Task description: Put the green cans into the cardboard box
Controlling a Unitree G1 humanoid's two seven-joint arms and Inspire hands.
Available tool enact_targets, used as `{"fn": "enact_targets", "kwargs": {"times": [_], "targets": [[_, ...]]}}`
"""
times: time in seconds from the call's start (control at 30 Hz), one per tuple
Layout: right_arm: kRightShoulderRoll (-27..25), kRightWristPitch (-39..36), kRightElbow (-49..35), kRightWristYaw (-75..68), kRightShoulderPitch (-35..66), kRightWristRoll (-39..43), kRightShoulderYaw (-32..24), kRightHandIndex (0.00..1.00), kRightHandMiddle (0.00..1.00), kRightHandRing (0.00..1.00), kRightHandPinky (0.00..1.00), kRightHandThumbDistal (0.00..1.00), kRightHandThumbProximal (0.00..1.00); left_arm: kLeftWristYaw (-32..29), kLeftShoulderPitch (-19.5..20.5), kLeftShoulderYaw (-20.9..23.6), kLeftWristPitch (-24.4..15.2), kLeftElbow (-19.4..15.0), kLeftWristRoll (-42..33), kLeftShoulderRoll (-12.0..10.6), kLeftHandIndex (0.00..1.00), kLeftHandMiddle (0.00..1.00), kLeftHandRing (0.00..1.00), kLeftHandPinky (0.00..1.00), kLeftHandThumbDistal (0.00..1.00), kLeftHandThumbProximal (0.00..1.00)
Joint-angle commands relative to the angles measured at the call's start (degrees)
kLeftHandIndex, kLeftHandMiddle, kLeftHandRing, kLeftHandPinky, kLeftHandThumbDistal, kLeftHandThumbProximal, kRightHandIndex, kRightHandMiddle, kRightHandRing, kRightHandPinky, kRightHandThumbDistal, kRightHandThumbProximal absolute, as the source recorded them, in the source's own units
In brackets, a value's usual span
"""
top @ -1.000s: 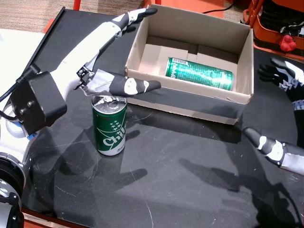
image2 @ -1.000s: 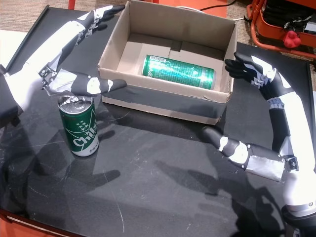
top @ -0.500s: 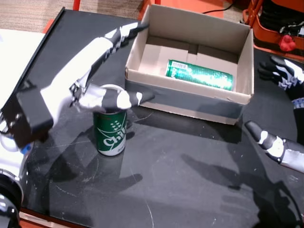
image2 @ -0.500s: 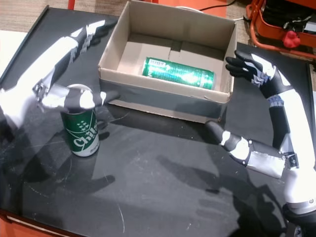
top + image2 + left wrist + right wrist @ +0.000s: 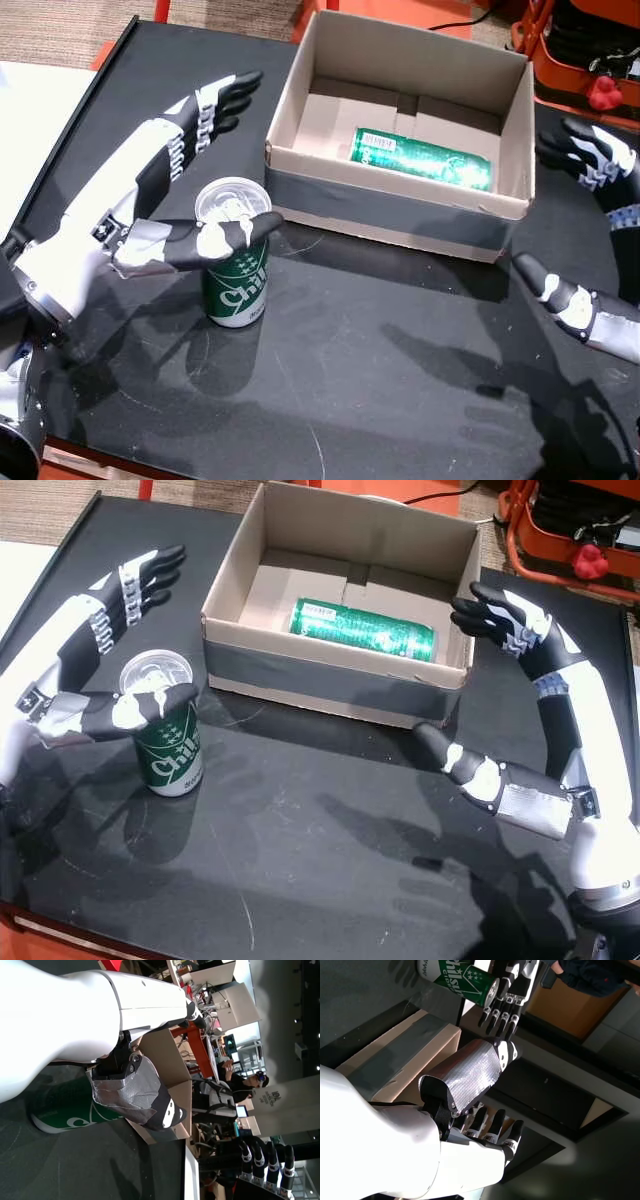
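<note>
You can read white lettering "Chil", cut off at the edge, on the standing green can (image 5: 236, 287) at left of centre in both head views. The can lying in the box (image 5: 422, 159), upper centre, carries a white label patch with print too small to read.
</note>
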Motion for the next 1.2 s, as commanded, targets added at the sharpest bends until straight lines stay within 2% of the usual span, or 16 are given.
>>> {"fn": "enact_targets", "kwargs": {"times": [0.0, 0.17, 0.33, 0.6, 0.8, 1.17], "targets": [[0.1, -0.6, 0.6, 0.5, -0.5, 0.6, -0.8, 0.74, 0.73, 0.78, 0.84, 0.91, 0.35, -0.9, 1.2, 0.4, 0.6, 0.2, -0.9, -0.1, 1.0, 1.0, 1.0, 0.99, 0.8, 0.06], [0.2, -0.2, -0.2, 1.4, -0.1, 1.0, -1.4, 0.76, 0.74, 0.78, 0.84, 0.93, 0.38, -2.7, 0.6, 1.4, 0.4, 1.0, -2.7, -0.6, 1.0, 1.0, 1.0, 0.99, 0.82, 0.06], [0.5, 0.3, -0.8, 2.6, 0.0, 2.1, -1.7, 0.75, 0.74, 0.77, 0.84, 0.92, 0.39, -4.0, -0.5, 1.9, 0.4, 2.3, -2.9, -0.4, 1.0, 1.0, 1.0, 0.98, 0.84, 0.09], [0.9, -0.3, -1.9, 3.1, 0.7, 2.9, -2.1, 0.76, 0.74, 0.78, 0.85, 0.91, 0.41, -3.4, -2.9, 1.3, 2.4, 5.4, -1.0, -0.9, 1.0, 1.0, 1.0, 0.98, 0.87, 0.11], [0.8, 0.0, -2.8, 3.7, 1.3, 4.0, -2.2, 0.76, 0.74, 0.78, 0.84, 0.9, 0.39, -1.7, -3.7, 0.7, 2.1, 6.9, 0.7, -1.6, 1.0, 1.0, 1.0, 0.99, 0.88, 0.13], [0.8, -0.1, -3.4, 4.7, 1.6, 5.1, -2.4, 0.76, 0.74, 0.77, 0.83, 0.91, 0.4, -0.7, -3.7, 0.6, 1.7, 7.4, 1.6, -2.1, 1.0, 1.0, 1.0, 0.99, 0.85, 0.1]]}}
